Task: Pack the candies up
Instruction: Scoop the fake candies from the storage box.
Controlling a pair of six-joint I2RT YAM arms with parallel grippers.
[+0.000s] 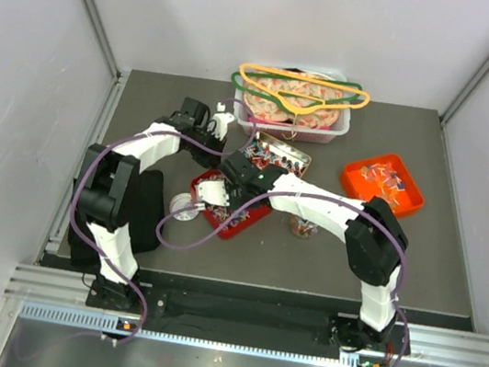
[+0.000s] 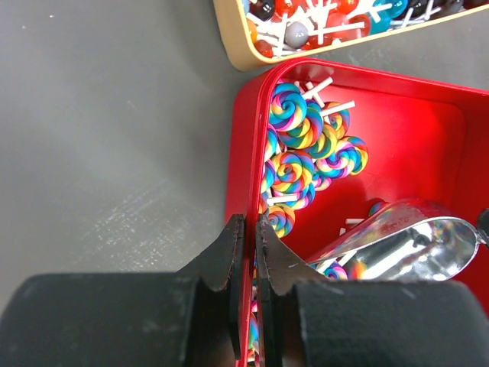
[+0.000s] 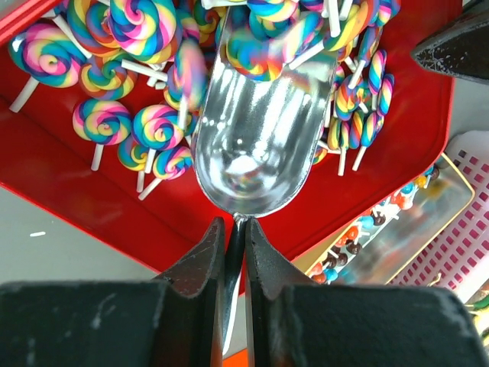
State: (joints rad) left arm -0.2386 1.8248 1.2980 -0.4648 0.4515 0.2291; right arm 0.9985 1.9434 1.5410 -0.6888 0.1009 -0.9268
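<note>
- The rim of the red tray is being pinched by the left claw, with one finger inside the wall, one outside, and the two pressed nearly together.
- The candies, rainbow-swirl lollipops on white sticks, are being shown heaped inside that tray, just ahead of the left claw and a little to its right.
- A shiny metal scoop is being seen to the right of the left claw, its bowl lying in the same tray.
- A tan tray of round lollipops is being shown farther ahead of the left claw, just beyond the red tray's corner.
- The scoop's thin handle is being gripped by the right claw, whose fingers are closed tight on it.
- The scoop's bowl is being held straight ahead of the right claw, with its far lip being buried among the candies.
- More lollipops are being seen spread to the left and right of the bowl, ahead of the right claw.
- From above, an orange tray holding more sweets is being shown well to the right of both claws.
- A white basket topped with coloured hangers is being shown beyond both claws, at the far side of the grey table.
</note>
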